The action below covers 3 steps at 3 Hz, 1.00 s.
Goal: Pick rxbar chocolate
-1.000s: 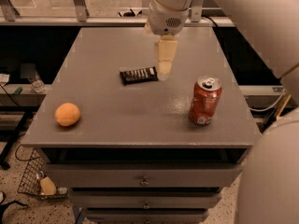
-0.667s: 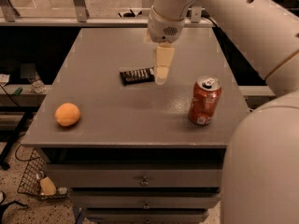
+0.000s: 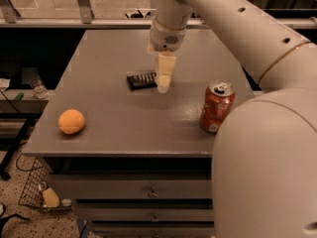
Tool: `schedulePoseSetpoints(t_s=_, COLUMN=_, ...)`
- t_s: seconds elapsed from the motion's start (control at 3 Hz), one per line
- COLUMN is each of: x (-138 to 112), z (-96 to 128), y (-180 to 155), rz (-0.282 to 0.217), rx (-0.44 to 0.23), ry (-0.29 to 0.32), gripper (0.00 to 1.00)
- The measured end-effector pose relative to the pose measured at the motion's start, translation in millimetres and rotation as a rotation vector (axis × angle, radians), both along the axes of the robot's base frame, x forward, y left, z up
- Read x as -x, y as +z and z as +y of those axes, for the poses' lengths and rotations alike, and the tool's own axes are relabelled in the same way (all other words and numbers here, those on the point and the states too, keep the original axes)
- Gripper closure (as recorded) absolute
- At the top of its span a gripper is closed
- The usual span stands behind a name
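One camera sits high at the near side of the table (image 3: 114,128), looking down and away toward its far edge, close enough that the top fills most of the view. The arm (image 3: 257,43) looms large at the near right; the gripper (image 3: 163,86) hangs mid-frame, just right of the bar (image 3: 142,80)

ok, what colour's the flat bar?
The flat rectangular wrapped bar is black with pale lettering, camera view; the cream end effector is at its right end.
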State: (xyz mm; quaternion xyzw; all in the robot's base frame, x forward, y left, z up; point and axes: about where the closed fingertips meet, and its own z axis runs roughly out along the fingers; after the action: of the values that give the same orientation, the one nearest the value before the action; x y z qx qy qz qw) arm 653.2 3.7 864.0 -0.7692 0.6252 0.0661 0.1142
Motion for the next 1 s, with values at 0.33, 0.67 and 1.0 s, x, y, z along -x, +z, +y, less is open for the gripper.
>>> schedulePoseSetpoints(t_s=0.33, x=-8, z=9, y=-13, rz=0.015, rx=0.003, ry=0.001, gripper=0.00)
schedulePoseSetpoints(t_s=0.67, x=-11, z=19, y=-26, rz=0.029, rx=0.005, ry=0.003, gripper=0.00)
schedulePoseSetpoints(t_s=1.0, x=-11, z=20, y=-28, rz=0.032, rx=0.005, ry=0.004, gripper=0.00)
